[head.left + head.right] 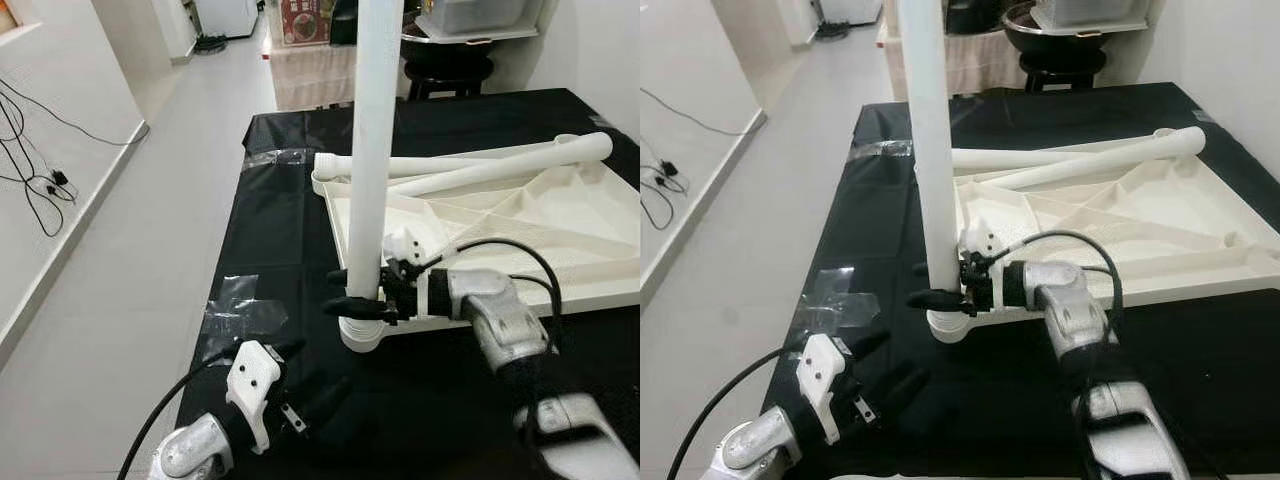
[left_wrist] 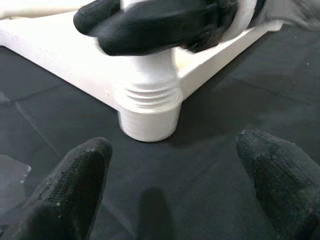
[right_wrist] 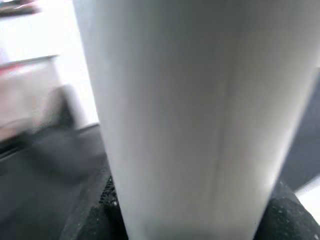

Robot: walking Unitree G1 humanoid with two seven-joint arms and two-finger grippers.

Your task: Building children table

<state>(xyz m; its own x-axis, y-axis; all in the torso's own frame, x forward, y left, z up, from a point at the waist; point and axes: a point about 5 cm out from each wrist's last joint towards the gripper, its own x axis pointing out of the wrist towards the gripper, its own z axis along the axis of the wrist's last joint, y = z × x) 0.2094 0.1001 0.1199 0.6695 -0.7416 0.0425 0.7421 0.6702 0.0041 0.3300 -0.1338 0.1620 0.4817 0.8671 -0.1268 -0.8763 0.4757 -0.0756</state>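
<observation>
With the white table leg (image 1: 373, 150) standing bolt upright in the corner socket (image 1: 360, 331) of the upturned tabletop (image 1: 560, 230), the right gripper (image 1: 362, 296) has its black fingers clamped round the leg's base, just above the threaded collar. The tabletop lies ribs-up on the black-covered bench (image 1: 270, 220), and two more loose legs (image 1: 500, 165) rest across it on the far side of those fingers, well apart from them.

Down low, the left gripper (image 2: 175, 185) hovers on the near side of the socket, fingers (image 2: 75, 175) spread wide and holding nothing, the bare black cloth between them. It's close to the corner but not touching it.

My read: this is hollow moulded plastic, light and stiff, but smooth and a bit slippery, so the leg could spin inside the grip rather than turn in the thread. Taking it low, right by the collar, looks like the sensible hold, since a tall leg gripped high would lever sideways and cross the thread. The tabletop is light enough to skate on that cloth, so the free fingers might do well pinning the corner. Whether the thread is fully home I can't tell; a few ridges show above the socket.
</observation>
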